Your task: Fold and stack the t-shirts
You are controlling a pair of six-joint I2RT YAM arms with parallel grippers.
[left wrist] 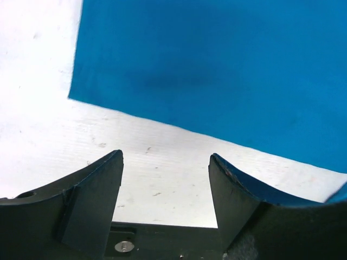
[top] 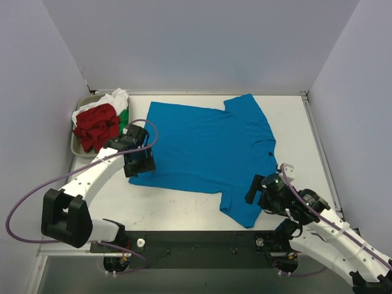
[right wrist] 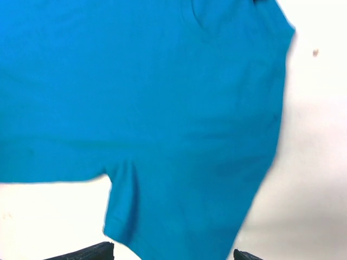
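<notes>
Spread left fingers (left wrist: 92, 195) hang empty over bare table (left wrist: 49, 114) just beside the hem; right fingers (right wrist: 81, 253), also apart and empty, sit above the near sleeve, likely staged for a first fold. Blue t-shirt (top: 202, 147) lies flat mid-table, mostly smooth, unfolded. Red, white and green shirts (top: 98, 125) sit bunched in the tray (top: 75, 146), far left.

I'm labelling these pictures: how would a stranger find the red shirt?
Look at the table's far left corner, where a grey tray sits. The red shirt lies crumpled in it, the only red piece beside white cloth and green cloth.
</notes>
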